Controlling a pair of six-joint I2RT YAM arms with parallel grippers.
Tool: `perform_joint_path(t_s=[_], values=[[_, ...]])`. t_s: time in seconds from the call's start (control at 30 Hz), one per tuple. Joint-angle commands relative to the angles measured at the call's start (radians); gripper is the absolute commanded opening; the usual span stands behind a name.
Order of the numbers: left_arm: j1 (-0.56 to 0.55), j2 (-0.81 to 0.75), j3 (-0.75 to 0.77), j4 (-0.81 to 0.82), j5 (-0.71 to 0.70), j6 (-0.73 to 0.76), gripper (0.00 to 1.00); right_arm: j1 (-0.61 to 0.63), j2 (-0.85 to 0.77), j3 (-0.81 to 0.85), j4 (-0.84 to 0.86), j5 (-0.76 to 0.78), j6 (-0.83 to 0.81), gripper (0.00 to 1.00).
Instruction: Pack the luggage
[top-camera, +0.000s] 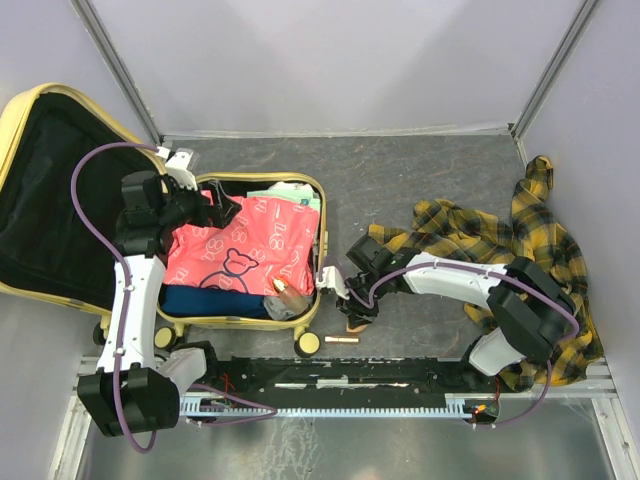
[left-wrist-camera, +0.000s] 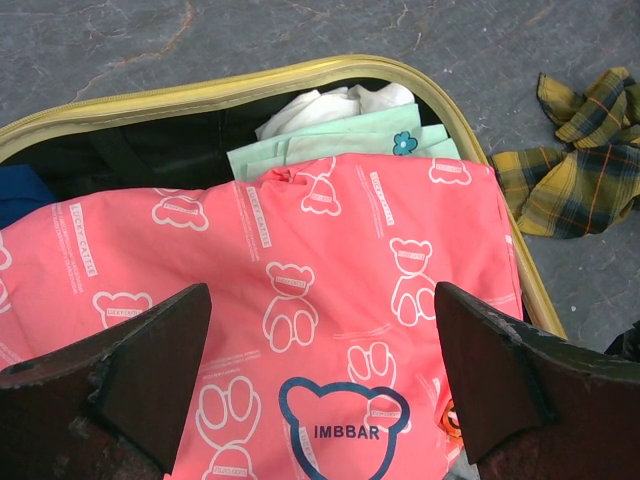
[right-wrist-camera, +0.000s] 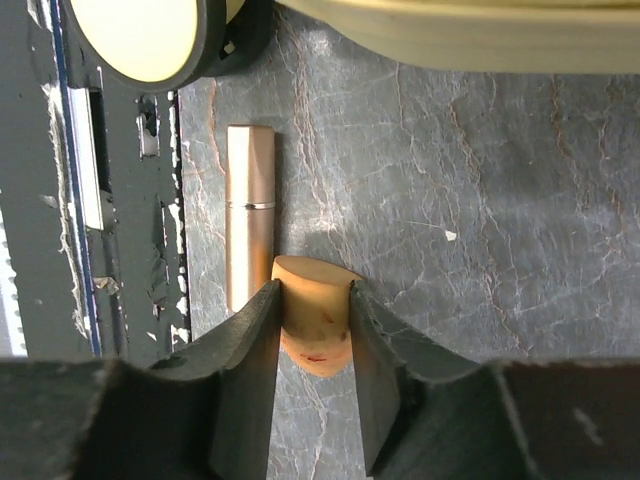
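The pale yellow luggage (top-camera: 322, 215) lies open on the left, its black-lined lid (top-camera: 40, 190) flat beside it. Inside lie a pink bear-print bag (top-camera: 240, 250), mint green and white items (left-wrist-camera: 340, 140) and something navy (top-camera: 210, 300). My left gripper (left-wrist-camera: 322, 340) hangs open just above the pink bag (left-wrist-camera: 300, 260), holding nothing. To the right of the suitcase, my right gripper (right-wrist-camera: 313, 290) is down on the table. Both its fingers press the sides of a small beige sponge (right-wrist-camera: 315, 325). A rose-gold tube (right-wrist-camera: 250, 225) lies on the table right beside that sponge.
A yellow and black plaid shirt (top-camera: 480, 235) is crumpled on the table at the right. One suitcase wheel (right-wrist-camera: 135, 35) and the shell's edge (right-wrist-camera: 480, 25) sit just beyond the tube. The arms' black base rail (top-camera: 340, 375) runs along the near edge.
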Motion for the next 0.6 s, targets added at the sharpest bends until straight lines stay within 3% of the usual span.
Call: perform_joint_path(t_s=[0.0,0.13,0.3,0.57], values=[[0.004,-0.017,0.014,0.014,-0.009,0.012,0.98,-0.001,-0.005,0.068,-0.03,-0.008,-0.025,0.36],[0.005,-0.012,0.019,0.02,-0.008,0.012,0.98,-0.041,-0.066,0.092,-0.115,0.003,-0.058,0.26],[0.004,-0.008,0.018,0.032,-0.004,0.003,0.98,-0.055,-0.177,0.195,-0.216,-0.057,-0.014,0.24],[0.004,0.0,0.013,0.059,-0.004,-0.031,0.98,0.034,-0.1,0.387,0.023,-0.048,0.291,0.25]])
